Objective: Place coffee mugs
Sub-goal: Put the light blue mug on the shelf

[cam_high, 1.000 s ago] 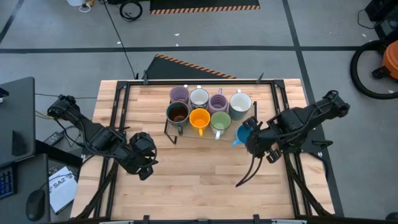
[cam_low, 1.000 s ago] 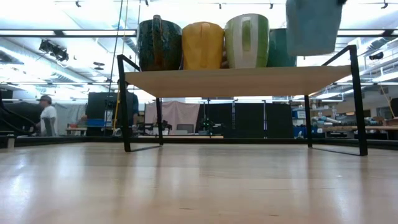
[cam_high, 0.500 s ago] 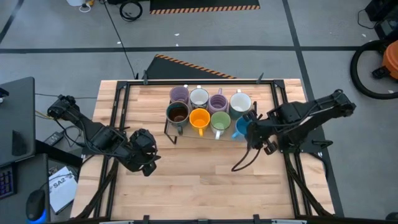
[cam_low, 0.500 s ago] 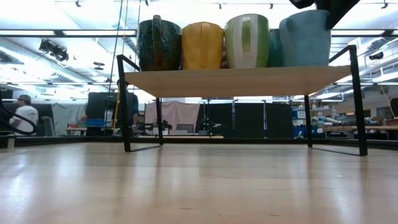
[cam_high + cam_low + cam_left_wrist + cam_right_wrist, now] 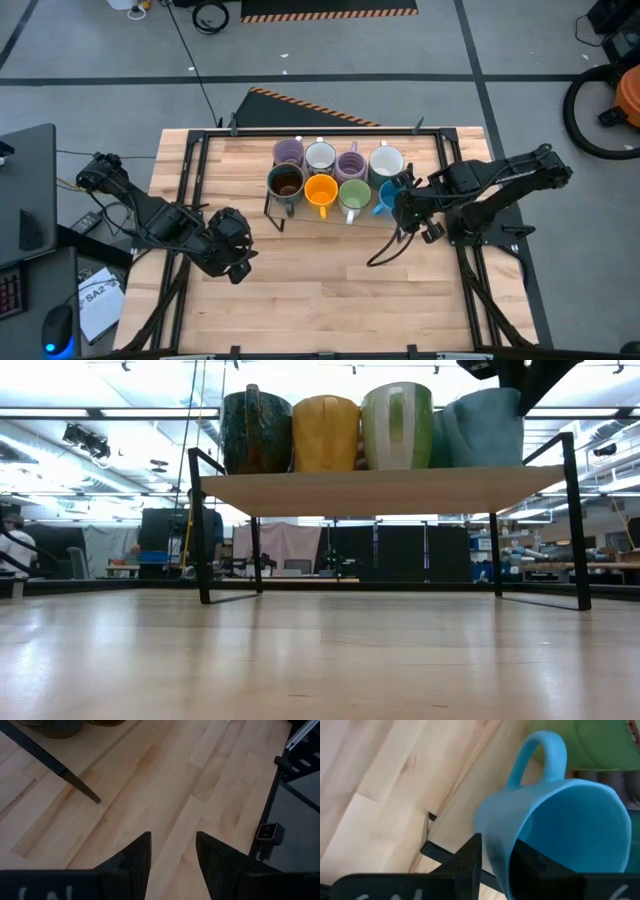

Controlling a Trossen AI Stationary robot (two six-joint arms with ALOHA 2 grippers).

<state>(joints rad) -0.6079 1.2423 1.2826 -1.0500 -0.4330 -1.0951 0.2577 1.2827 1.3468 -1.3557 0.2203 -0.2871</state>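
Eight mugs stand on a raised wooden shelf (image 5: 380, 490). In the back row are a lavender mug (image 5: 288, 152), a white mug (image 5: 320, 156), a second lavender mug (image 5: 350, 163) and a second white mug (image 5: 386, 163). In front are the dark brown mug (image 5: 286, 181), the orange mug (image 5: 321, 189), the green mug (image 5: 354, 193) and the blue mug (image 5: 385, 198). My right gripper (image 5: 402, 205) is opening around the wall of the blue mug (image 5: 560, 815) at the shelf's right end. My left gripper (image 5: 232, 250) hovers open over the table's left part (image 5: 172, 855). My right gripper is letting go of the blue mug's wall at the rim (image 5: 492, 837), on the side away from the handle (image 5: 540, 755). One finger (image 5: 470, 857) is outside and one inside. It comes slanting down from the table's right. The mug (image 5: 485, 428) sits tilted, its base at the shelf, beside the green mug.
The shelf stands on black metal legs (image 5: 200, 530) at the table's far middle. Bare wooden table (image 5: 320, 270) lies in front of it. A black cable (image 5: 385, 255) hangs from the right arm. Black frame rails (image 5: 190, 170) run along the table's sides.
My right gripper has carried the blue mug toward the far edge and slightly left, and down. The mug was lifted clear beyond the shelf's right front corner; now it sits tilted on the shelf next to the green mug. The left arm has kept still.
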